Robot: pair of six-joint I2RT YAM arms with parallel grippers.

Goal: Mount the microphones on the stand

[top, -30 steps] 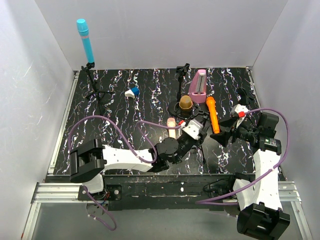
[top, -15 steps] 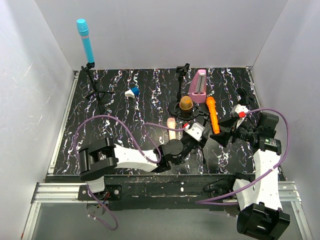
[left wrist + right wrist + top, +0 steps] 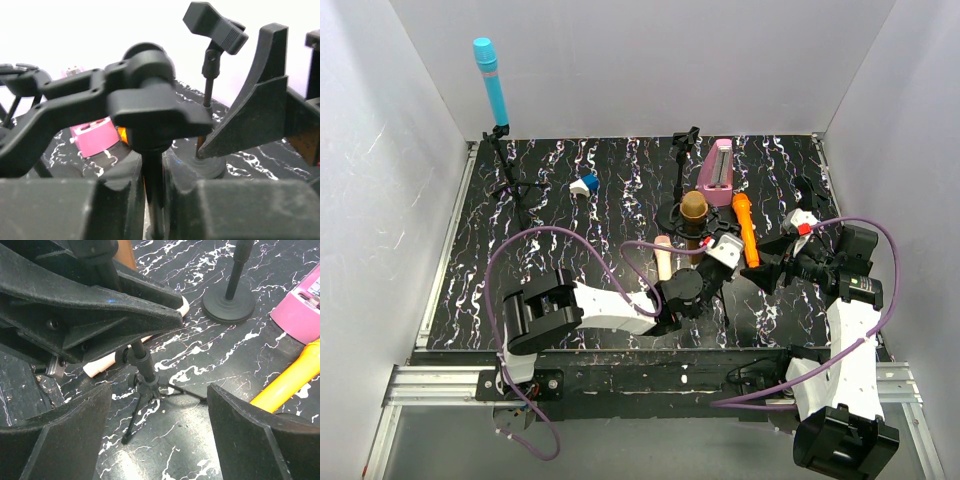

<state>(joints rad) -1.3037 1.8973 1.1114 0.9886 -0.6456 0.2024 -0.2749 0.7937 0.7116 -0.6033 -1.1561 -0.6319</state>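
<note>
So the big change: the left arm has swung over to the right compared with a second back, and the left pincer (image 3: pixel 706 240) now sits narrow, pinched round the pole of the little tripod stand (image 3: pixel 145 382), with the stand's clip (image 3: pixel 150 107) poking up right between its fingers. The gold mic (image 3: pixel 693 206) stands head-up just past the fingertips. I honestly can't tell if it's seated in that clip yet. My guess is it's steadying the stand for a mic to go in. The pink-cream mic (image 3: pixel 663 257) lies just left of the pincer and the orange mic (image 3: pixel 746 232) just right, neither budged. The right pincer (image 3: pixel 160 395) hasn't moved either, jaws wide and empty, facing the tripod. The blue mic (image 3: pixel 491 80) is already up on its own stand, well off to the left.
</note>
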